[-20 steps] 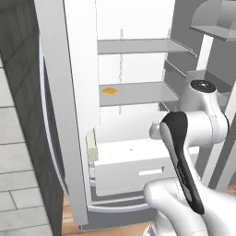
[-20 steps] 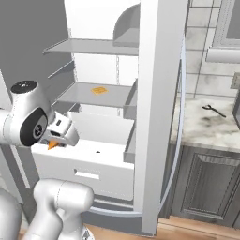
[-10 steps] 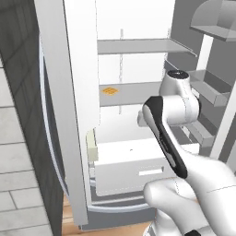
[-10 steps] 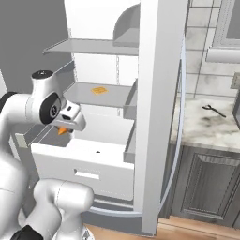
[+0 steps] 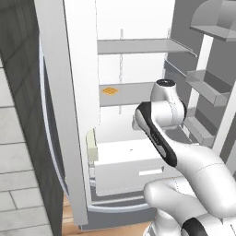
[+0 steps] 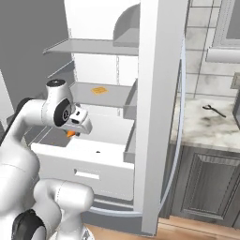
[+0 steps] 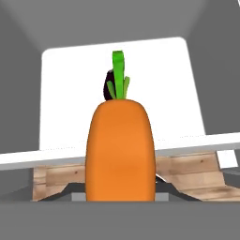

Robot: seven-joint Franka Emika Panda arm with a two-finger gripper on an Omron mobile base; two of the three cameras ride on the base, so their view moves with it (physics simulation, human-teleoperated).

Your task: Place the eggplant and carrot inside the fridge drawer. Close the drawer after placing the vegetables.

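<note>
1. Gripper (image 6: 75,132): shut on the carrot (image 7: 120,147), which stands lengthwise along the hand, green stem pointing away; in the right base view a small orange tip shows under the hand
2. Position: hand held above the open drawer (image 6: 82,161), near the middle of its front edge; drawer pulled out below the lower fridge shelf (image 6: 105,96)
3. Eggplant (image 7: 108,86): dark oval already lying on the white drawer floor, partly hidden behind the carrot stem
4. Risk, release height: the carrot looks well above the floor; dropped from here it may bounce or roll, likely staying inside the walls
5. Risk, landing: the carrot lines up with the eggplant, so it may strike or come to rest on it
6. Risk, closing: a carrot propped high against the eggplant or a wall could catch under the shelf when the drawer goes in
7. Risk, withdrawal: the hand sits near the shelf edge; lifting out carelessly could knock it
8. Other: flat orange square (image 5: 109,91) on the shelf, no part of the task
9. Writing, brands, labels: none legible
</note>
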